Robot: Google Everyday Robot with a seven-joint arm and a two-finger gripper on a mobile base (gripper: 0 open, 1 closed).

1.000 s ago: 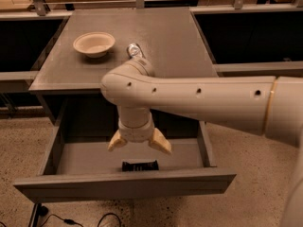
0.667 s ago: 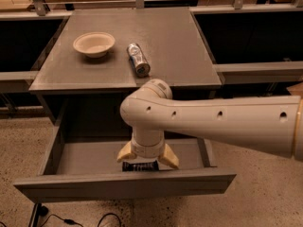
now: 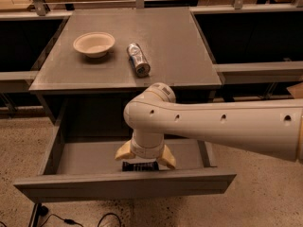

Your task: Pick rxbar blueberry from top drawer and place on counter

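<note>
White arm (image 3: 213,126) angled down into grey top drawer (image 3: 94,186); gripper (image 3: 146,160) fingers (image 3: 125,151) spread wide, straddling flat dark rxbar blueberry (image 3: 139,166).

Pale bowl (image 3: 93,43), silver can (image 3: 138,59) lying on its side near it, cables (image 3: 66,220) on speckled floor (image 3: 265,190)

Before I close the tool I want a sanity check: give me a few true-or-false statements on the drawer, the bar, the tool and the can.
1. The top drawer is pulled open. True.
2. The tool hangs inside the drawer, fingers spread either side of the rxbar blueberry. True.
3. The rxbar blueberry lies on the counter. False: it lies on the drawer floor, near the front panel.
4. The can stands upright. False: it lies on its side on the counter, beside the bowl.
</note>
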